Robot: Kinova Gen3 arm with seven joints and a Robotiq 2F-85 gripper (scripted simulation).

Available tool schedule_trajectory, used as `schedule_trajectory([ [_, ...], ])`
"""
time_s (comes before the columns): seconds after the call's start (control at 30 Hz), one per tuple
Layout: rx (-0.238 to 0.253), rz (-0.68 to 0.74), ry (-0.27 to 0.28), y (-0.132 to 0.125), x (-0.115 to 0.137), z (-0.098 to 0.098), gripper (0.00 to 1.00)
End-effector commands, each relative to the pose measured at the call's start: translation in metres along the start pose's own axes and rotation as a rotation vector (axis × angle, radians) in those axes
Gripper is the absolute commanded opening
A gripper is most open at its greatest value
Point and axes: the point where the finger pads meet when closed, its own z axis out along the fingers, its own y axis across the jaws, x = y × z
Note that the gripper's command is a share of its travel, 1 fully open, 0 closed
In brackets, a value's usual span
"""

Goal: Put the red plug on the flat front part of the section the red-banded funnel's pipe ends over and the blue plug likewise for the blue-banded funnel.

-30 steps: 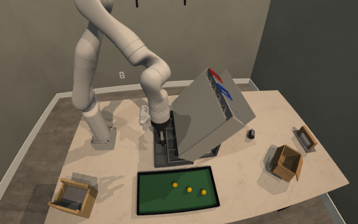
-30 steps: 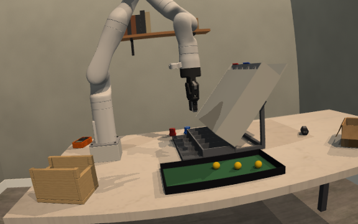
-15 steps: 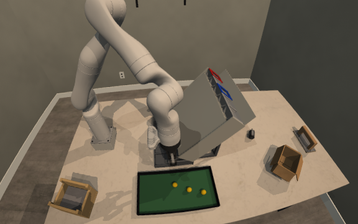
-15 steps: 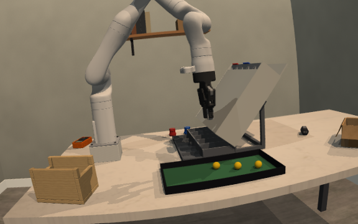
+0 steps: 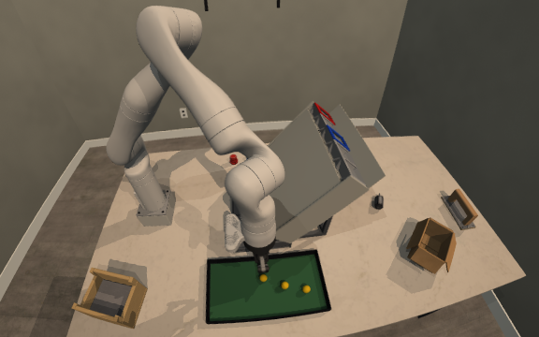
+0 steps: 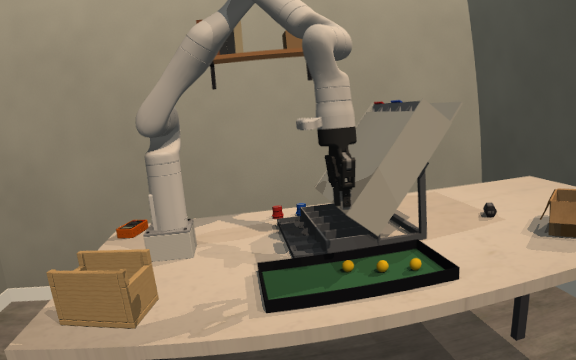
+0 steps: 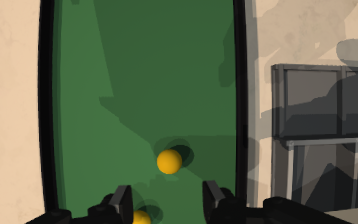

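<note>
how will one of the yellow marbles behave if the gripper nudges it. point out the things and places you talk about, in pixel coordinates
The yellow marble [image 5: 263,278] [image 6: 348,266] [image 7: 169,161] is round, so it would probably roll rather than slide. Its smooth-looking surface may let it slip from an off-centre grip. The green tray's raised black rim [image 5: 208,292] [image 6: 358,297] [image 7: 46,110] would likely stop a gentle roll.

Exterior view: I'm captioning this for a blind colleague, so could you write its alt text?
A robot arm's black fingers point down, open, near a green tray holding three yellow marbles. Behind the tray, a slanted grey cover rises over a dark sectioned base, with red and blue plugs beyond.
</note>
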Motion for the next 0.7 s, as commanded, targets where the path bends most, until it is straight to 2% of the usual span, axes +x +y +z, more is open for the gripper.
schedule_trajectory([
  [0.0, 0.002, -0.001, -0.008, -0.003, -0.002, 0.001, 0.5],
  [0.3, 0.002, -0.001, -0.008, -0.003, -0.002, 0.001, 0.5],
  [0.33, -0.001, 0.002, -0.002, 0.0, -0.001, 0.07, 0.5],
  [0.4, -0.001, 0.002, -0.002, -0.001, -0.002, 0.075, 0.5],
  [0.5, -0.001, 0.002, -0.002, 0.0, -0.002, 0.107, 0.5],
  [0.67, -0.001, 0.002, -0.002, 0.0, -0.002, 0.111, 0.5],
])
